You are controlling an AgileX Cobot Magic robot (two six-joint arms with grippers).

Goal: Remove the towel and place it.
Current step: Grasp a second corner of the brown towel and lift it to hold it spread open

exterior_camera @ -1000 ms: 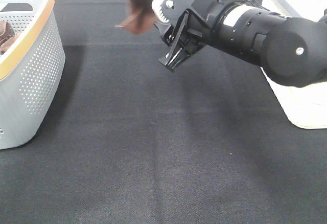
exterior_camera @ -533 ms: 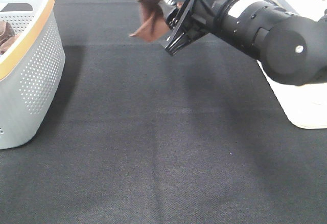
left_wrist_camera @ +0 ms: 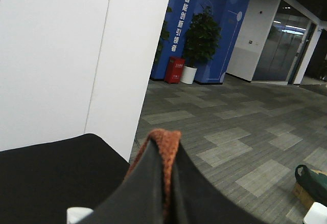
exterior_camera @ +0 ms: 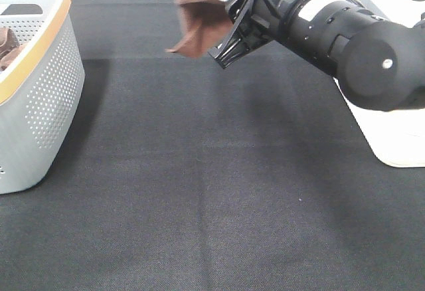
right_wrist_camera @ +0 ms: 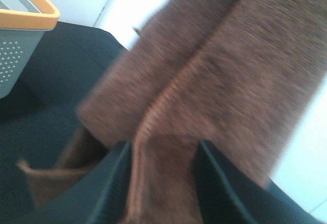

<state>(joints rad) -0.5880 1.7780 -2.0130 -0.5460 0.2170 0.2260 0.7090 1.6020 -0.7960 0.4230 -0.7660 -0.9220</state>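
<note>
The left gripper (left_wrist_camera: 164,155), out of sight above the top edge of the overhead frame, has its jaws pressed shut on a narrow fold of the towel (left_wrist_camera: 166,138). Only a small hump of cloth shows past the tips. The rest hangs down into the upper middle of the overhead frame, one loose corner dangling above the black table (exterior_camera: 199,191) and well apart from the grey basket (exterior_camera: 46,98) at the left edge. The right gripper (exterior_camera: 224,53) reaches in from the upper right with its jaws part-open. In its own camera the cloth fills the gap between the two dark fingers (right_wrist_camera: 115,183), but nothing shows them biting on it. The first risk I see is the thin pinch above: so little cloth is caught that a sideways tug could pull the fold free and drop the towel in a heap. The second is the right gripper closing on a single layer, or on the middle of the cloth and not an edge, so the towel twists or bunches when spread. The arm could also nudge the hanging cloth away as it closes and miss it. How much slack lies between the two holds I cannot tell.
</note>
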